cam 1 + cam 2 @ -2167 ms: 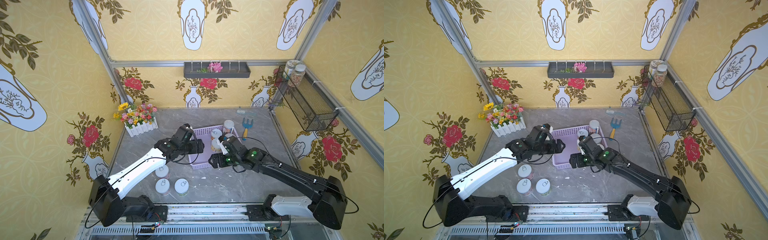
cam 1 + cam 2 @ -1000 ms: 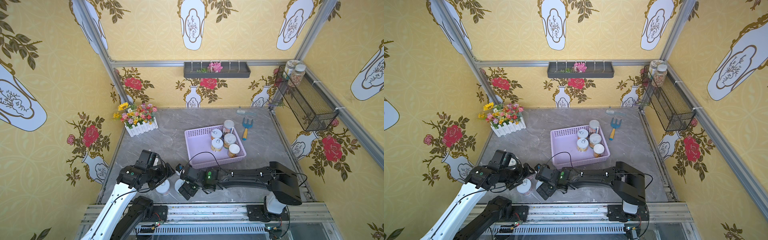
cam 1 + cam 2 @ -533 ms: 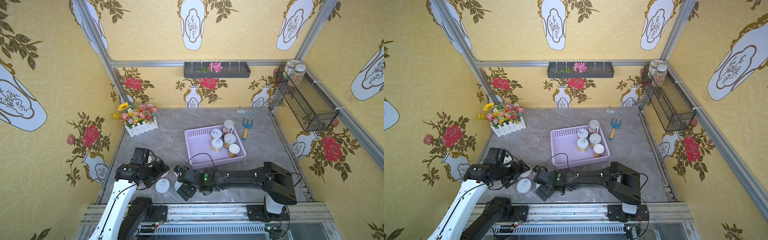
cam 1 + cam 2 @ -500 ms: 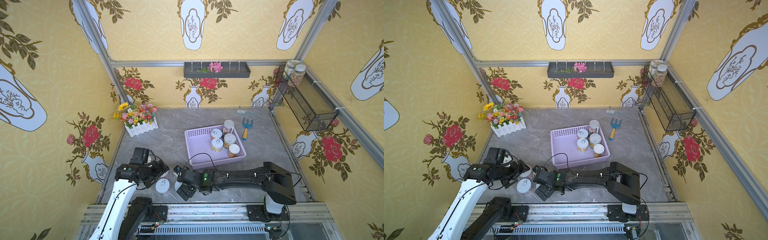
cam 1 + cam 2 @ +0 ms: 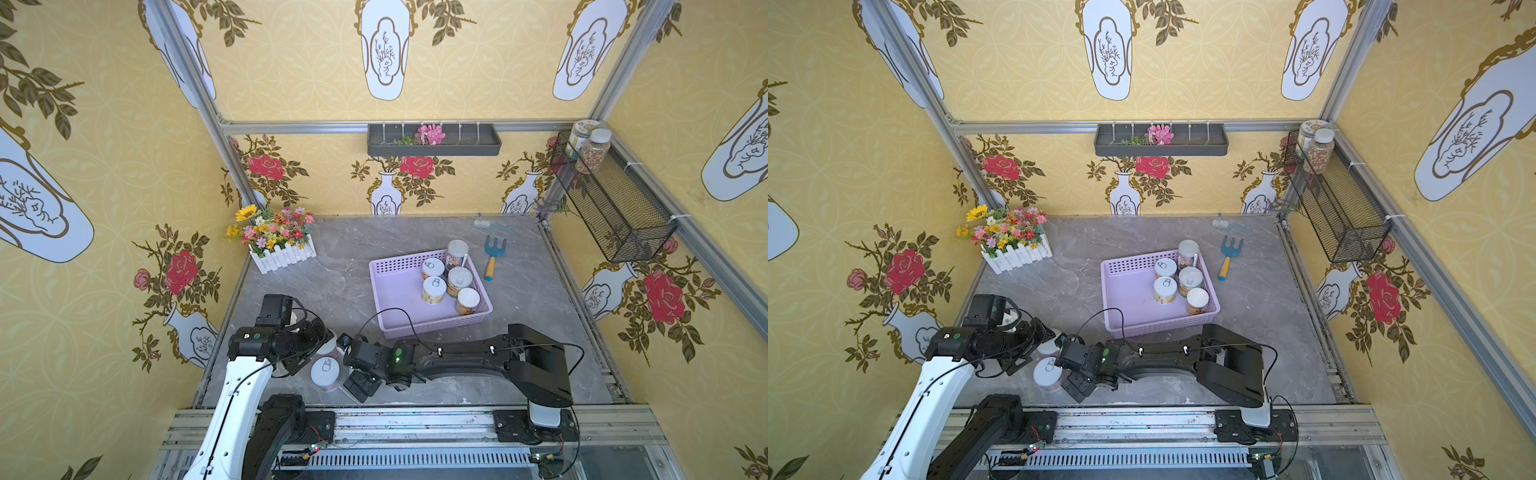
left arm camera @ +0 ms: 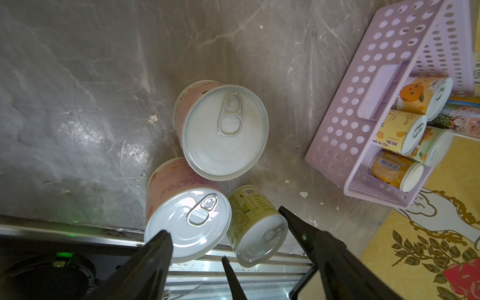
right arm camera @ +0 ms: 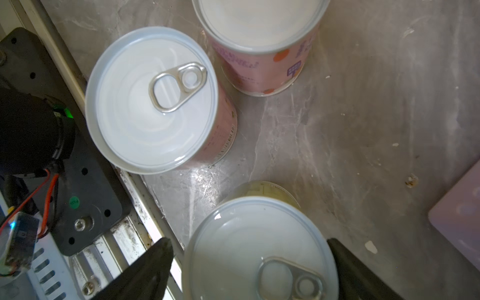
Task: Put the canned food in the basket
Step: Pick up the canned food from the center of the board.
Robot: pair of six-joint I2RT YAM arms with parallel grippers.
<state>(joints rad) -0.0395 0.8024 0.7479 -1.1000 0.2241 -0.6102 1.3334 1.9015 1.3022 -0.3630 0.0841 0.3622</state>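
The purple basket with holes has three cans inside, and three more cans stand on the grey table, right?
No. The lavender perforated plastic basket holds five cans, not three; both top views show it. Three silver-topped cans stand on the grey table.

Table, grey marble. I note directly on it: lavender basket right of centre; flower box back left; blue fork beside the basket; brush at the back. At the front edge, clustered: pink can, second pink can, yellow-green can.

Bright, even light fills both top views, sharp throughout. The wrist views bow at their edges; glare whitens the can lids and streaks the counter, and the near fingers blur.
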